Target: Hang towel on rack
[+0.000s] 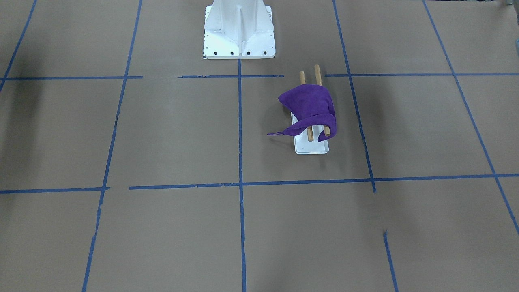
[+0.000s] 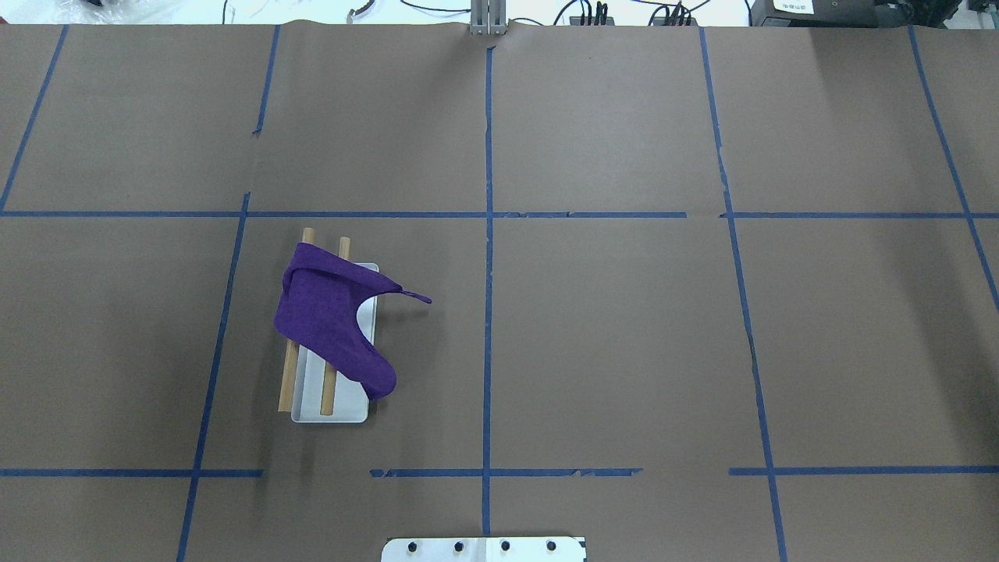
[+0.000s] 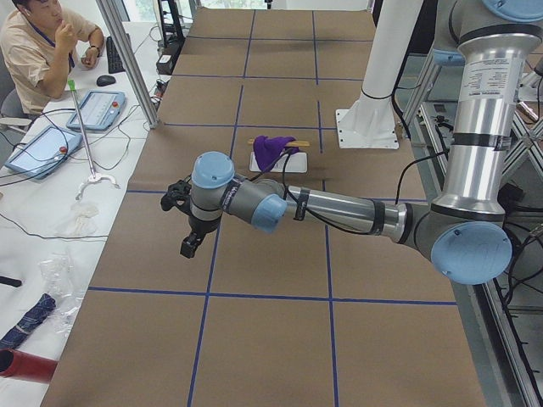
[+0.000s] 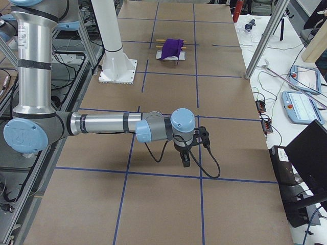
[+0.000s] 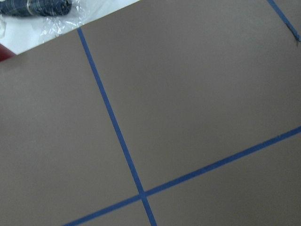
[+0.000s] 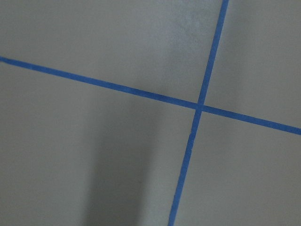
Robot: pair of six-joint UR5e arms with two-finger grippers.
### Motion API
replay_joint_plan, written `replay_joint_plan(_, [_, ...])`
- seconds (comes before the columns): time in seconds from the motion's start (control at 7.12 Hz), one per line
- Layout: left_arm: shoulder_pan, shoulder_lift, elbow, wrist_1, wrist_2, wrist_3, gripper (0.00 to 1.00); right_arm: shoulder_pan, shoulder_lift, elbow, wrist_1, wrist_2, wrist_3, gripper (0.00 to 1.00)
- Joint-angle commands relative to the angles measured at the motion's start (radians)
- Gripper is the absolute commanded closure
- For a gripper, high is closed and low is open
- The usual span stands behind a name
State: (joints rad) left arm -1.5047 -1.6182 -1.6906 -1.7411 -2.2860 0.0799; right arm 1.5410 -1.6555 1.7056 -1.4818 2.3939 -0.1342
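Note:
The purple towel (image 1: 311, 109) lies draped over both wooden dowels of the rack (image 1: 311, 147), one corner with its loop tag hanging off to the side. It also shows in the overhead view (image 2: 332, 324) on the rack (image 2: 312, 390), in the left view (image 3: 273, 151) and in the right view (image 4: 172, 48). My left gripper (image 3: 190, 247) hangs above the table far from the rack, seen only in the left view. My right gripper (image 4: 185, 161) hangs above the table at the other end, seen only in the right view. I cannot tell whether either is open or shut.
The white bolted pedestal base (image 1: 239, 30) stands at the robot's side of the table. Blue tape lines (image 2: 488, 234) cross the brown table cover. An operator (image 3: 38, 47) sits at a side desk with tablets (image 3: 93, 110). A red bottle (image 3: 25, 366) lies off the table's end.

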Motion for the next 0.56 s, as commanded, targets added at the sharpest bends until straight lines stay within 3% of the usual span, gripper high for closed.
replay_joint_plan(0.0, [-0.005, 0.111, -0.017, 0.083, -0.006, 0.038, 0.00, 0.010, -0.001, -0.001, -0.037, 0.001, -0.067, 0.00])
replay_joint_plan(0.14, [-0.006, 0.115, -0.027, -0.023, -0.007, 0.032, 0.00, 0.010, -0.009, 0.002, -0.035, 0.004, -0.053, 0.00])
replay_joint_plan(0.42, [0.012, 0.087, 0.017, 0.006, 0.003, 0.034, 0.00, 0.010, -0.004, 0.003, -0.029, 0.008, -0.050, 0.00])
